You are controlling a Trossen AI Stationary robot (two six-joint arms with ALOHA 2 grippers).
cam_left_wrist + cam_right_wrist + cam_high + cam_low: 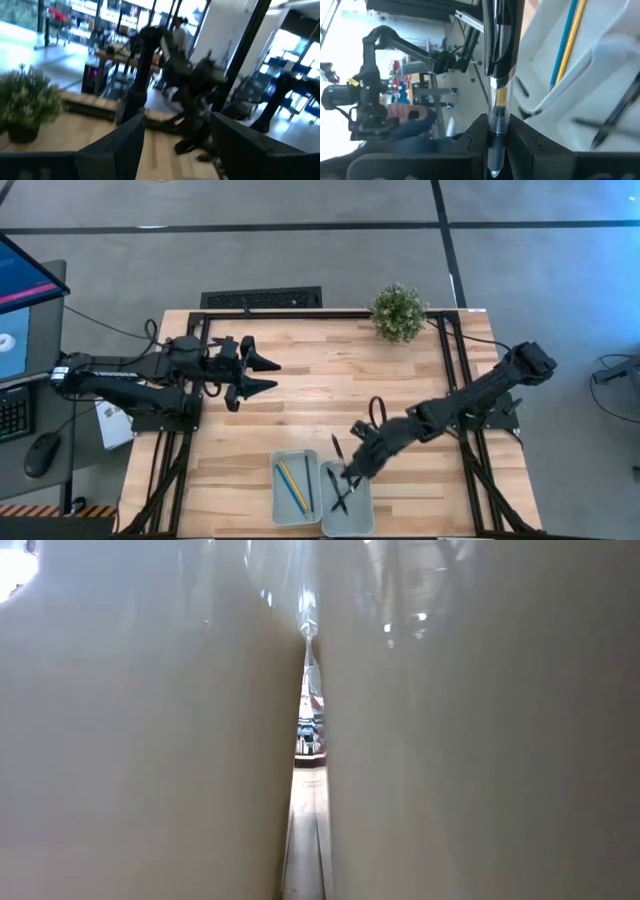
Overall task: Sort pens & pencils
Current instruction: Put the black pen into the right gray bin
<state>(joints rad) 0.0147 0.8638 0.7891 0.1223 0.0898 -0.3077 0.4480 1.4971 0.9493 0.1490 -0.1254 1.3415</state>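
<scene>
**Right gripper clamped on a pen above the trays; left gripper idle and spread**

The right gripper [349,471] sits over the near edge of the desk [300,395], just above the right-hand tray [366,510]. Its fingers are clenched on a pen [498,80] with a black cap and clear barrel; the right wrist view shows the pen pinched between the two fingers, its tip pointing back past them and its body running forward away from the wrist. From above, this held pen [338,452] appears as a short dark stick standing at the gripper, over the far end of the right-hand tray.

The right-hand tray holds other dark pens [342,495], lying crossed, directly beneath the gripper. How many there are cannot be told with confidence, as the gripper covers part of them.

The left-hand tray [281,515] stands just beside the right-hand one. In it lie the pencils [293,485], one yellow and one light blue, side by side and roughly parallel to the tray's long walls. They are near the right gripper but not touching it.

The left gripper [262,375] hangs over the far left part of the desk, well apart from both trays, fingers spread and holding nothing.

A small potted plant [398,312] stands at the far edge of the desk.
</scene>
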